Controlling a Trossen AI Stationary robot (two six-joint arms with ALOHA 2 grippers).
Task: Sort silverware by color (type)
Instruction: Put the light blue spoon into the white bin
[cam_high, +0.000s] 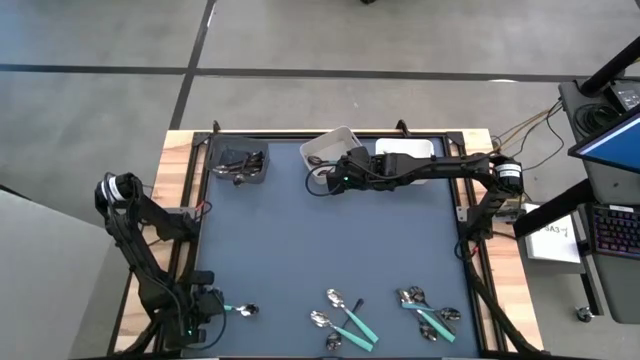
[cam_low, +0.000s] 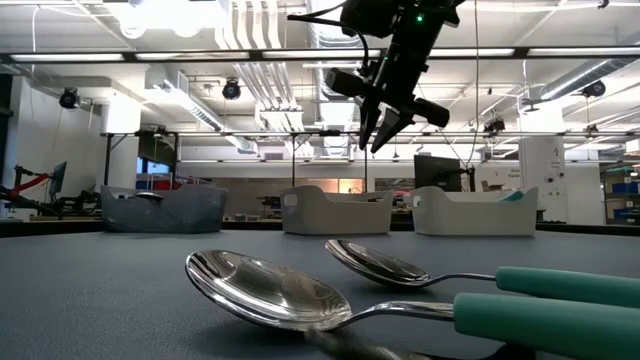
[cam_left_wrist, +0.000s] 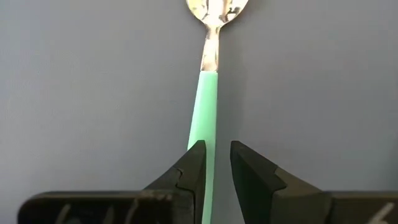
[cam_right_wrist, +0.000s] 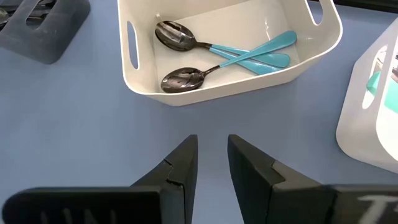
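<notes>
Teal plastic sits between the fingers of the left gripper (cam_left_wrist: 216, 168): the jaws stand narrowly parted around the handle of a teal spoon (cam_left_wrist: 210, 81), which lies flat on the dark mat (cam_high: 330, 240) at its near-left corner. Whether the pads actually press the handle cannot be told.

Right gripper (cam_right_wrist: 212, 158) hangs above the mat just beside the first white bin (cam_right_wrist: 186, 93), jaws slightly apart and empty. That bin holds three teal spoons (cam_right_wrist: 236, 56). A second white bin (cam_high: 405, 150) stands beside it, a dark grey bin (cam_high: 238, 165) farther along the same edge, with dark utensils inside.

Remaining silverware (cam_high: 350, 315) lies in two loose clusters along the near edge, well apart from the bins.

Risks:
- Grip sits close to the handle's end — the heavy bowl could tip the spoon down and let it swing or slip.
- Clustered pieces overlap, so one pick may drag another.

Hidden: the second white bin's contents are mostly covered by the right arm — only a teal sliver shows.
</notes>
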